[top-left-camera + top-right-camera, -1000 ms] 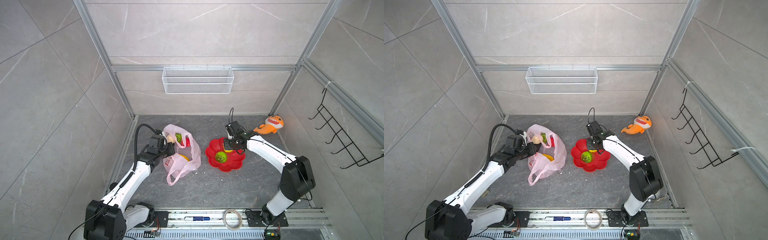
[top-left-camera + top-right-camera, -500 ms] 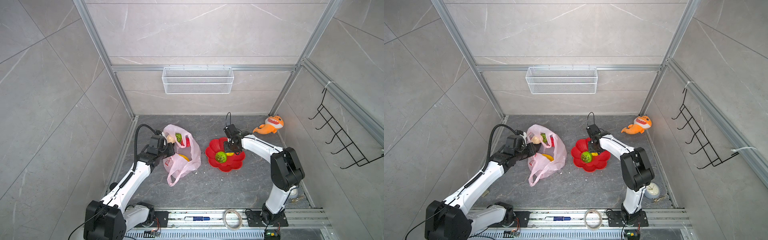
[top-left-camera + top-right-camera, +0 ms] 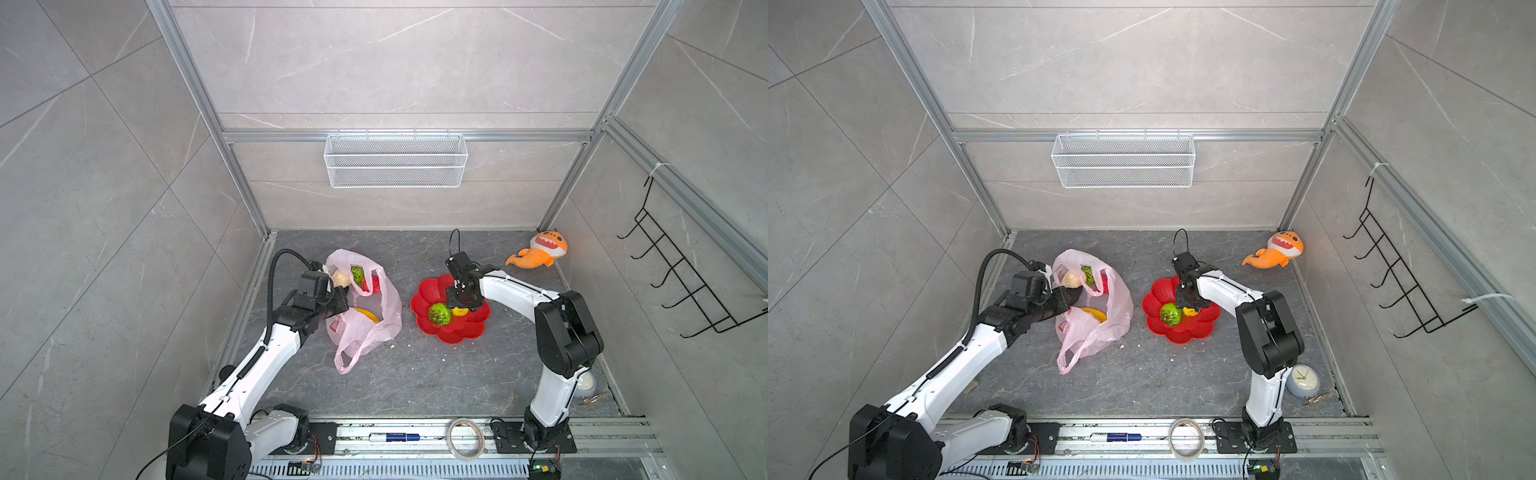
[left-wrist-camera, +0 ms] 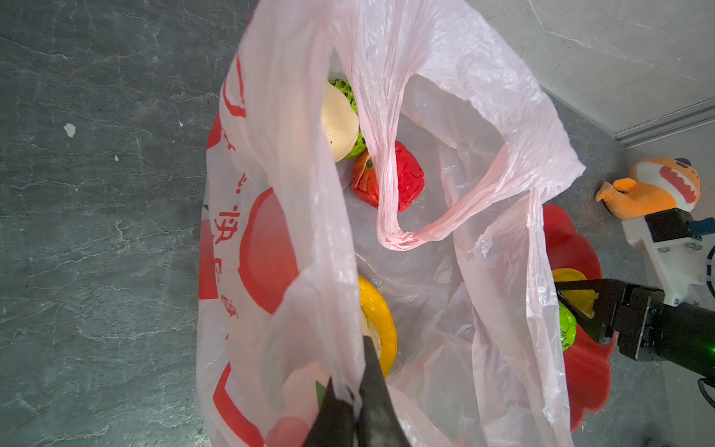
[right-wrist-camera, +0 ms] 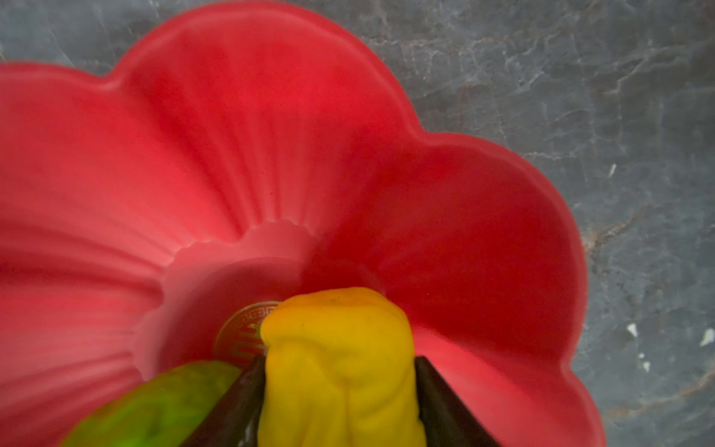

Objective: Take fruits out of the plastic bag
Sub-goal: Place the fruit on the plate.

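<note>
Nearest, the left jaws are clenched on the rim of the bag (image 4: 483, 116), which lies open on the worktop (image 3: 415, 382) beside the plate (image 3: 457, 334). Inside it lie a banana (image 4: 381, 329), an apple (image 4: 402, 178), a green ball (image 3: 357, 274) and a beige fruit (image 3: 341, 277). On the plate, the right jaws flank a yellow fruit (image 5: 340, 367), touching both its sides, next to a 2nd green ball (image 3: 439, 314); gripping or slack, I cannot tell. Farthest back lies a shark (image 3: 538, 251).
</note>
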`<state>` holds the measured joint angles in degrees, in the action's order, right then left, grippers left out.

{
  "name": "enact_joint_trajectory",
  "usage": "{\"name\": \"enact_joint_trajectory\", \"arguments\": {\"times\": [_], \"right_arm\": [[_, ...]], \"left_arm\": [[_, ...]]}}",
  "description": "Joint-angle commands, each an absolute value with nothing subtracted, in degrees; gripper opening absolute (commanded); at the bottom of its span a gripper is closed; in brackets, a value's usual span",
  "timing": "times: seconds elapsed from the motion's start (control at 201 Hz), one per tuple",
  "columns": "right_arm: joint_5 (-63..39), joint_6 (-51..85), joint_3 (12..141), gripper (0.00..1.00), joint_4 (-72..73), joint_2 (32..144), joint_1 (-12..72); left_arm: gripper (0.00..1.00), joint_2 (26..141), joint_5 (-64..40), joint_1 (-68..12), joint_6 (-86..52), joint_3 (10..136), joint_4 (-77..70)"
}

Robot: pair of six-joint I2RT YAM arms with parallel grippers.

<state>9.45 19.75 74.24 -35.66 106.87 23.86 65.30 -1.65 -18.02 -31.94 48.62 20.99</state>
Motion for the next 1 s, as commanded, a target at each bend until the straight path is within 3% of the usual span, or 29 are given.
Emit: {"name": "enact_joint_trajectory", "arguments": {"times": [0.0, 0.224, 0.518, 0.742, 0.995], "right_arm": [[10.4, 20.1, 74.1, 0.66, -35.1, 107.2, 23.7], [10.2, 19.5, 75.4, 0.77, -36.4, 105.5, 23.7], [9.5, 18.1, 78.2, 0.8, -41.0, 96.6, 24.1], [5.7, 16.6, 83.0, 0.69, -41.9, 89.9, 31.5], [-1.4, 22.7, 91.4, 0.49, -31.0, 96.9, 45.6]], "left_arm": [[0.0, 63.4, -1.0, -18.2, -30.5, 49.8, 21.0], [0.0, 63.0, -0.7, -18.2, -30.0, 49.7, 21.6], [0.0, 63.8, 1.7, -18.2, -29.1, 50.4, 23.1], [0.0, 63.1, 2.1, -18.2, -28.9, 49.9, 23.3], [0.0, 61.8, 3.9, -18.2, -29.9, 47.5, 23.4]]}}
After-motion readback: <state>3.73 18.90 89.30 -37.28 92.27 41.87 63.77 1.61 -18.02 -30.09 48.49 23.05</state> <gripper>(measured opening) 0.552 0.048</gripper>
